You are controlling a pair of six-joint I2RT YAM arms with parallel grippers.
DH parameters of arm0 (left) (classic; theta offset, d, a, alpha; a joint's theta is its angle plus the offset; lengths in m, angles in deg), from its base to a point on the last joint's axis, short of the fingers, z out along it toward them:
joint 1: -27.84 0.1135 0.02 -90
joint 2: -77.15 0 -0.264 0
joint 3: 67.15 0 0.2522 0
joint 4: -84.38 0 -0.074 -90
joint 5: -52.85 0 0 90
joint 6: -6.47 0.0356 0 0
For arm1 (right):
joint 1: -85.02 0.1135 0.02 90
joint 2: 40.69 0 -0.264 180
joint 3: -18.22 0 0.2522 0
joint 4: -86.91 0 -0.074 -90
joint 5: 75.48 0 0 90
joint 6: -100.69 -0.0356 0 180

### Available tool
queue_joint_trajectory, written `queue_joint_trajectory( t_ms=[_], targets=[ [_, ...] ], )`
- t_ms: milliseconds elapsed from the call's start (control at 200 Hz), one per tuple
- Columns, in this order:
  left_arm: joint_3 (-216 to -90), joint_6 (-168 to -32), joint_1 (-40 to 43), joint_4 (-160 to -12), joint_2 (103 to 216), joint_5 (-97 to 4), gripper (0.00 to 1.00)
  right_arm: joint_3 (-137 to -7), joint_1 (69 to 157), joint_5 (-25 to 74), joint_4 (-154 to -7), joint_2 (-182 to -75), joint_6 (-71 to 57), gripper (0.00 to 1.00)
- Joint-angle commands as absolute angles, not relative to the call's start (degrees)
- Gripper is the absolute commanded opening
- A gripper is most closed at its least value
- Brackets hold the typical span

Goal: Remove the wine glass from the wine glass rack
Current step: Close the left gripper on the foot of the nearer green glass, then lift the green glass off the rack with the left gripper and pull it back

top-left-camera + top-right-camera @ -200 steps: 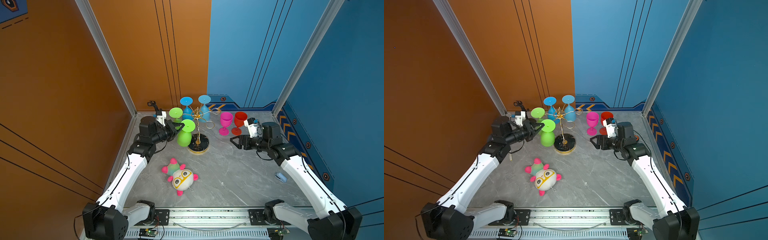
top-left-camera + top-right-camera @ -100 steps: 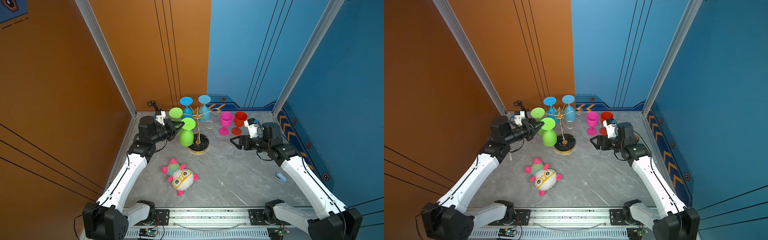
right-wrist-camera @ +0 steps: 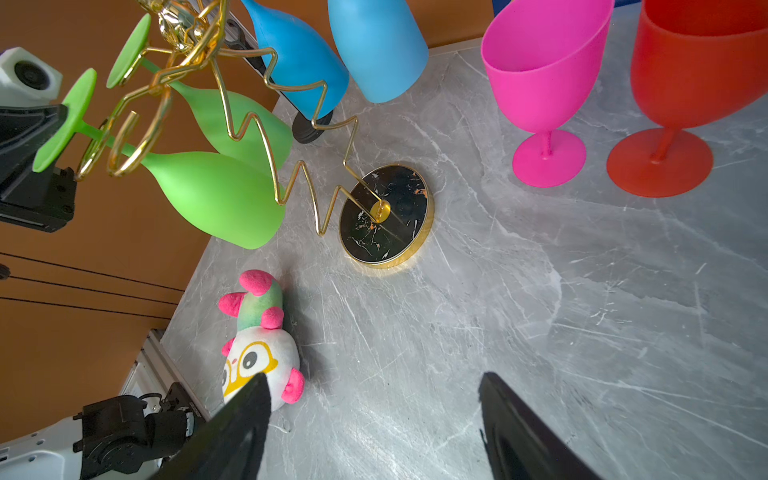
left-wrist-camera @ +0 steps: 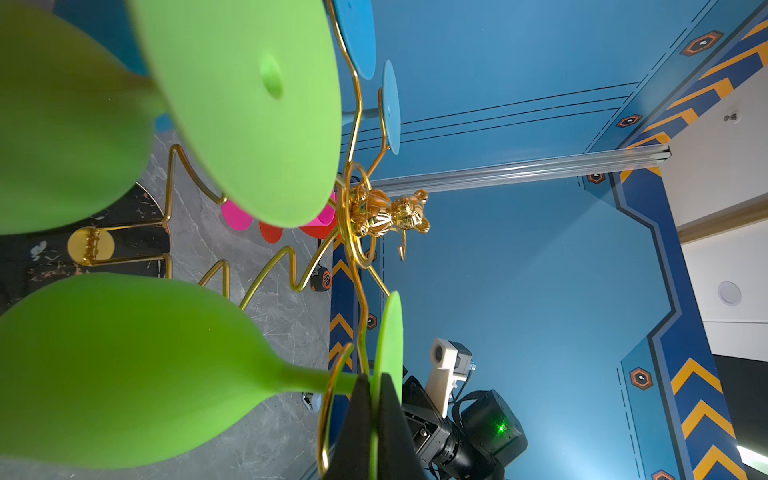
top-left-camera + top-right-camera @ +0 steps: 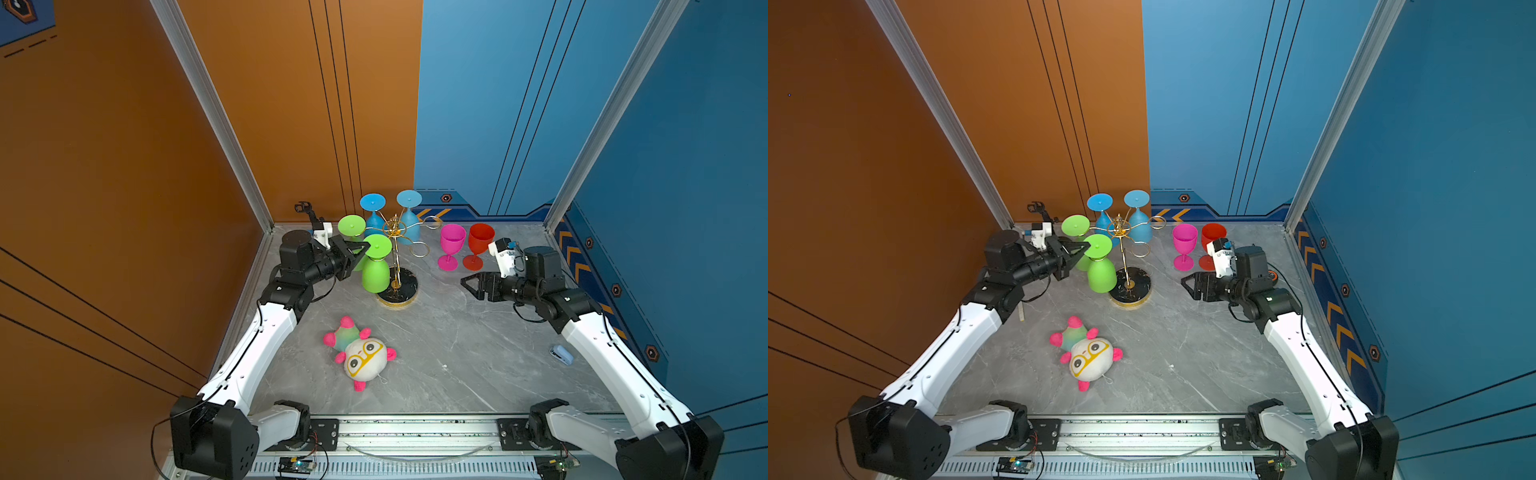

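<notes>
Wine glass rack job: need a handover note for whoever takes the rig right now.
Left gripper: shut on the foot of the near green glass.
Right gripper: open, empty, hovering to the right of the rack.
Things: the near green glass hangs upside down with its stem in a rack loop. Another green glass and two blue glasses also hang there. Pink glass and red glass stand upright on the table.
Done: grip made.
Left: slide the stem out of the loop and set the glass down.

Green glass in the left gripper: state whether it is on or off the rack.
On the rack. The glass hangs bowl-down, stem through a gold loop; the left gripper pinches its foot.
</notes>
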State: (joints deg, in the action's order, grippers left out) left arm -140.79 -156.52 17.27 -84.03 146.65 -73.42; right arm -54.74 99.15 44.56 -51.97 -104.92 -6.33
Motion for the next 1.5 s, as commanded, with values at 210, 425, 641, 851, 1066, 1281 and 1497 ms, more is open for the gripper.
queue_joint_trajectory(
  t_ms=[210, 425, 641, 851, 1066, 1281, 1497],
  targets=[
    [-144.83, -157.4, 16.76, -85.7, 148.78, -74.15, 0.0, -53.9, 98.57, 46.16, -54.02, -103.97, -7.24, 0.8],
    [-145.29, -158.06, 16.66, -85.43, 149.73, -72.68, 0.0, -53.83, 98.55, 46.33, -54.15, -103.88, -7.33, 0.8],
    [-145.97, -156.83, 16.81, -83.42, 149.75, -70.57, 0.0, -53.33, 98.52, 46.59, -54.34, -103.71, -7.33, 0.79],
    [-145.98, -156.42, 17.05, -82.16, 149.38, -69.49, 0.0, -52.67, 98.46, 46.73, -54.54, -103.1, -7.68, 0.8],
    [-145.41, -155.91, 17.84, -81.02, 148.43, -68.32, 0.0, -52.49, 98.46, 46.88, -54.54, -102.72, -7.86, 0.8],
    [-143.74, -155.61, 18.79, -80.31, 145.44, -67.93, 0.0, -52.22, 98.42, 47.04, -54.54, -102.47, -8.08, 0.79],
    [-140.77, -156.06, 20.81, -79.28, 140.96, -68.78, 0.0, -52.27, 98.53, 47.28, -54.97, -102.46, -8.56, 0.8]
  ],
)
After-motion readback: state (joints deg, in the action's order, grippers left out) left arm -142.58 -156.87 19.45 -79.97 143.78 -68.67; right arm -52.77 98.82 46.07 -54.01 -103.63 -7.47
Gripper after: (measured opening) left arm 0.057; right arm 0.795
